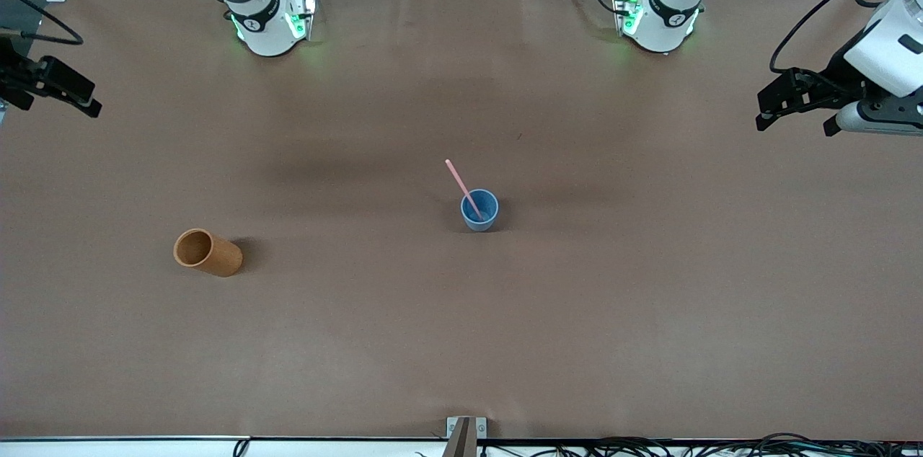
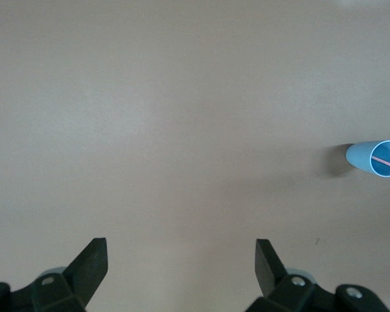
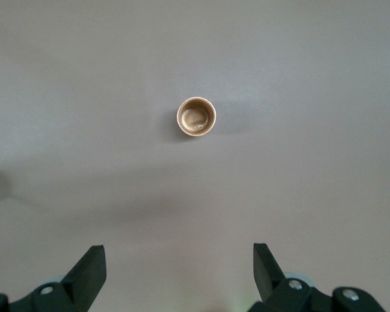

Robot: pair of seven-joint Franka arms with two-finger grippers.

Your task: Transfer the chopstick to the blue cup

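Note:
The blue cup stands upright near the middle of the table. A pale pink chopstick stands in it, leaning on the rim and sticking out above it. The cup also shows in the left wrist view with the chopstick across its mouth. My left gripper is open and empty, up over the left arm's end of the table; its fingers are wide apart. My right gripper is open and empty, up over the right arm's end; its fingers are wide apart.
An orange-brown cup stands toward the right arm's end, nearer the front camera than the blue cup; the right wrist view looks down into it. A small metal bracket sits at the table's front edge.

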